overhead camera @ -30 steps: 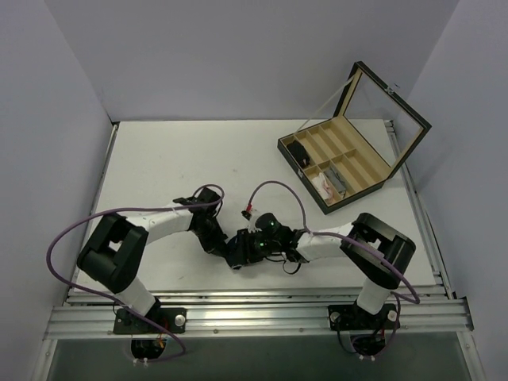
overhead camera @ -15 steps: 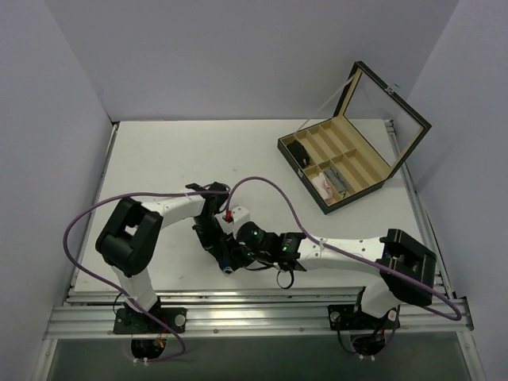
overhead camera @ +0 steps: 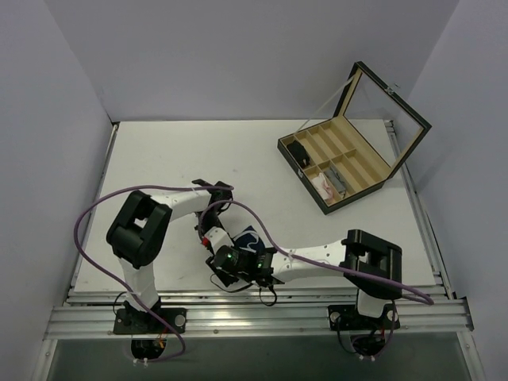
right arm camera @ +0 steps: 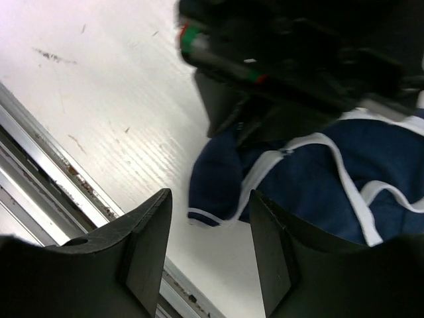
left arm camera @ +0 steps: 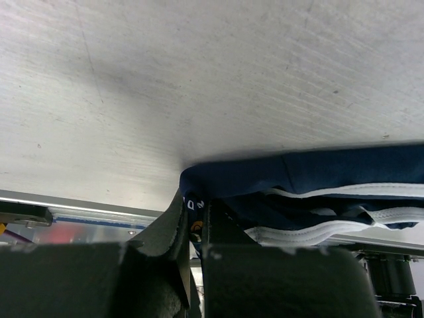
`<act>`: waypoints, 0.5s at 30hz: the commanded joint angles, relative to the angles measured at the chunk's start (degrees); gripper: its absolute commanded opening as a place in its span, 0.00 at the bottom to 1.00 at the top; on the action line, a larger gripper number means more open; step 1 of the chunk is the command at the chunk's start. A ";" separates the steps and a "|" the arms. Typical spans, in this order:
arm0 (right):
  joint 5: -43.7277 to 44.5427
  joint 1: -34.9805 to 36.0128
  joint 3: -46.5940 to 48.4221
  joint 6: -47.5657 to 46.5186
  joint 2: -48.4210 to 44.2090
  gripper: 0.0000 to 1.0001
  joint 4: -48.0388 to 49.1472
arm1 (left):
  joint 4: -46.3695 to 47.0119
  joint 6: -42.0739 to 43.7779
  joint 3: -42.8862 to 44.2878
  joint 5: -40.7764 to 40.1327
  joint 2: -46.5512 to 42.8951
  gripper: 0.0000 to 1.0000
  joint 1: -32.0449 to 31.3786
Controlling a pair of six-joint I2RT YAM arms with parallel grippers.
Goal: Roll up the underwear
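Left pincer (left arm camera: 195, 215) clamps the underwear (left arm camera: 311, 173) low down, while right pincer (right arm camera: 211, 202) hangs close beside it, spread wide.

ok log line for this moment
left gripper: shut on underwear edge | right gripper: open, empty, at underwear | underwear: crumpled on table near front edge

**Tally: hardware in pairs, cloth and box in ones**

Two arms: left arm (overhead camera: 171, 205) and right arm (overhead camera: 317, 255). Two grippers: left gripper (left arm camera: 195, 218) and right gripper (right arm camera: 209, 199), with two fingers each. Two purple cables (overhead camera: 78, 234), one per arm. One table (overhead camera: 159, 159). One underwear (overhead camera: 248, 236), navy with white trim. One divided wooden box (overhead camera: 302, 176) with one raised lid (overhead camera: 389, 115). Inside, one small black item (overhead camera: 299, 151) and one white-and-pink cloth bundle (overhead camera: 325, 184). Compartments too small to count with certainty.
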 commanded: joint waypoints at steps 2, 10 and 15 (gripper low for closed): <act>3.94 1.15 3.09 -0.96 1.89 0.45 0.30 | -2.72 0.59 1.31 -1.86 1.95 0.02 -0.78; 5.09 1.42 4.58 -1.14 4.35 0.44 0.04 | -2.63 0.15 0.78 -1.69 2.47 0.02 -1.57; 6.23 1.77 6.16 -1.40 6.11 0.41 -1.46 | -2.37 -0.38 1.05 -1.43 2.65 0.02 -2.19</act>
